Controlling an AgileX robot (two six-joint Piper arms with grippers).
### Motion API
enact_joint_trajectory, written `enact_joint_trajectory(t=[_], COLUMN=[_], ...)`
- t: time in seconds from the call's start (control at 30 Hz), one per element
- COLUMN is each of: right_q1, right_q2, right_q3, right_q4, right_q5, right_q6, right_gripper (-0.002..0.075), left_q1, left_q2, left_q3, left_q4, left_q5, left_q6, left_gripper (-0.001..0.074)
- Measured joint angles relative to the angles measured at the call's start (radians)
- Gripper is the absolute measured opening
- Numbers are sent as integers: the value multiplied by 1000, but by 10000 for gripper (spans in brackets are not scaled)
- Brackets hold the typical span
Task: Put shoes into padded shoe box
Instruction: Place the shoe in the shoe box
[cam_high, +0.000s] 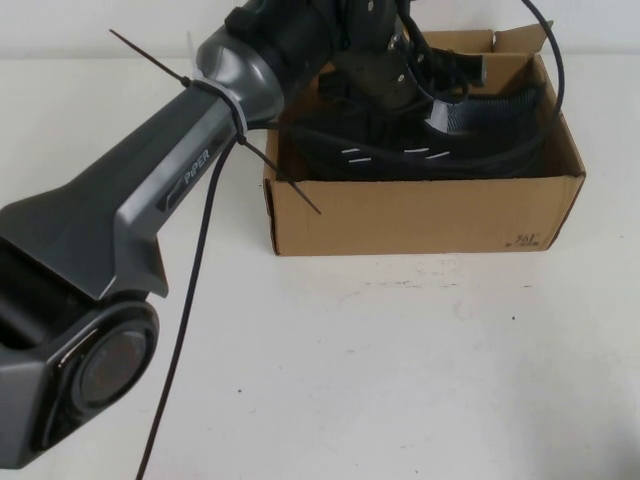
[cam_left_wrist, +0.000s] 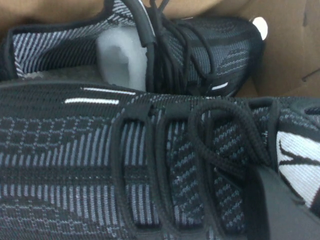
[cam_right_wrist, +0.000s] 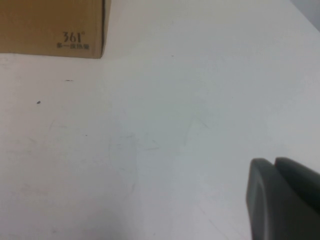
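The brown cardboard shoe box (cam_high: 420, 215) stands at the back of the table, and both black knit shoes are inside it. The front shoe (cam_high: 400, 155) shows white dashes on its side. My left gripper (cam_high: 395, 75) reaches down into the box from the left and is shut on this shoe (cam_left_wrist: 100, 165) at its collar. One finger (cam_left_wrist: 290, 215) shows by the tongue; the other is hidden. The second shoe (cam_left_wrist: 210, 50), stuffed with white paper (cam_left_wrist: 120, 57), lies beside it. My right gripper (cam_right_wrist: 272, 162) is shut and empty, low over the table well away from the box, to its front right.
The left arm (cam_high: 150, 200) and its black cable (cam_high: 190, 300) cross the left side of the table. The box's upright flaps (cam_high: 520, 40) stand at the back. White tabletop (cam_high: 400, 370) lies in front of the box.
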Motion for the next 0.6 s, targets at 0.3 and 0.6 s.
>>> enact_joint_trajectory(t=[0.3, 0.6], right_q1=[0, 0], right_q2=[0, 0], right_q3=[0, 0], right_q4=[0, 0], right_q5=[0, 0], right_q6=[0, 0], right_gripper=[-9, -9], left_q1=[3, 5], left_q2=[39, 73], left_q3=[-6, -8], left_q4=[3, -28], left_q5=[18, 18], left_q6=[0, 0], left_gripper=[10, 10])
